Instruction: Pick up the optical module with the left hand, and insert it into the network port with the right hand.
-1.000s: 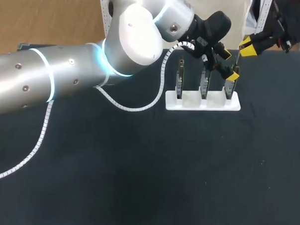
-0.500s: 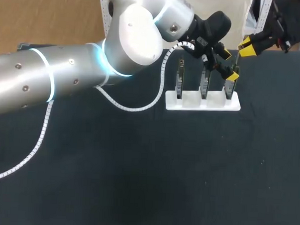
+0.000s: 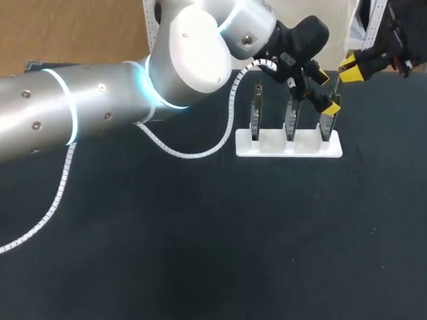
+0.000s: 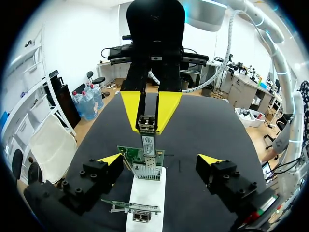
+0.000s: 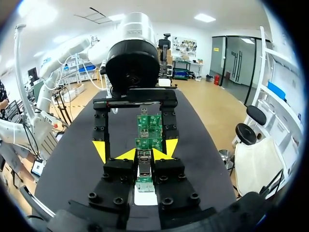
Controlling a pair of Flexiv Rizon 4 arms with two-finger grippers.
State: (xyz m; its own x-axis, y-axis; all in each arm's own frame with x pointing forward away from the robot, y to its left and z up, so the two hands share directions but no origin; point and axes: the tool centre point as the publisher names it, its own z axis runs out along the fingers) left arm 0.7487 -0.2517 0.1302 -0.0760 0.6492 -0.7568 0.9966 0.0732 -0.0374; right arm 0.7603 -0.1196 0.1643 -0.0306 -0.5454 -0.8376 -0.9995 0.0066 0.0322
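Meanwhile left gripper (image 4: pixel 160 158) gapes wide, flanking the end board (image 4: pixel 133 155) on the white rack (image 4: pixel 145 193); right gripper (image 4: pixel 148 126) pinches the optical module (image 4: pixel 147 143).

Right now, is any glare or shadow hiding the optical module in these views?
Head view: the left arm shows bright highlights and covers the upper left part of the table; the module is too small to make out there. Left wrist view: the optical module, held in the right claw, is evenly lit with no glare. Right wrist view: it looks dimmer, hemmed in by that claw's dark body.
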